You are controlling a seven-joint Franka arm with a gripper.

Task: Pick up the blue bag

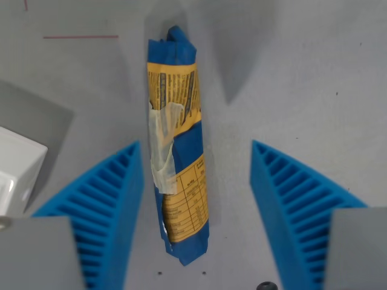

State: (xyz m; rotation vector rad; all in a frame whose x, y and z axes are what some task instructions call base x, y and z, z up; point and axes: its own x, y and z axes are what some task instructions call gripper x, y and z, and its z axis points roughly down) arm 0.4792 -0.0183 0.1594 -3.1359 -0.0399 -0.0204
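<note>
Blue bag [178, 151] lies flat on grey table [314, 72], long axis running up the wrist view. Gripper [196, 181] spread wide, one ribbed finger [115, 199] just beside bag, other apart. Straddle, closing and lift not yet done.

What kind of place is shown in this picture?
Probably a robot test bench: a plain grey tabletop with thin red marking lines, one taped blue-and-yellow plastic bag, and an open tool with ribbed blue fingers.
</note>
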